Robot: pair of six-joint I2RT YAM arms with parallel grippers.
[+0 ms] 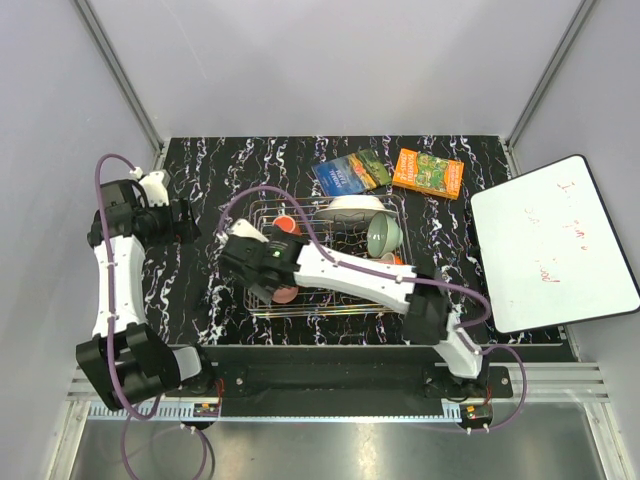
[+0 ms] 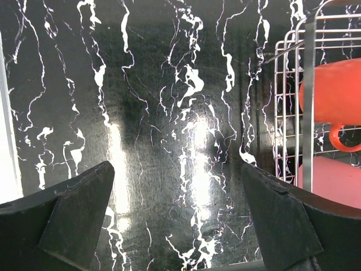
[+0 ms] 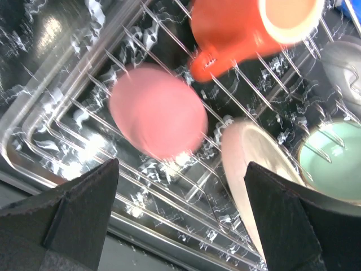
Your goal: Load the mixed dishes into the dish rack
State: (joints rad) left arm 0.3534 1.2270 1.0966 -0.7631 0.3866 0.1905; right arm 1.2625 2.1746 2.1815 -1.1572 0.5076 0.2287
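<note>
**Both grippers wide and empty, dishes in the rack**

Finds the right gripper (image 3: pixel 181 169) nearest, fingers spread wide with nothing held, hanging over the near left corner of the rectangular silver wire-grid dish rack (image 1: pixel 262 305). Shows a small rounded pink cup (image 3: pixel 158 110) on the wires right below it. Puts an orange mug with a cream inside (image 3: pixel 242 28) just beyond, tipped on its side, handle toward the pink cup. Sets a cream plate (image 3: pixel 254 164) on edge to their right, then a pale green bowl (image 3: pixel 333 164), both inside the rack. Places the left gripper (image 2: pixel 177 169), equally wide and empty, over bare black white-veined marble counter (image 2: pixel 169 84) just left of the rack. Ends beyond the rack with a blue printed packet (image 1: pixel 350 172) and an orange printed packet (image 1: pixel 428 172) flat on the counter.
</note>
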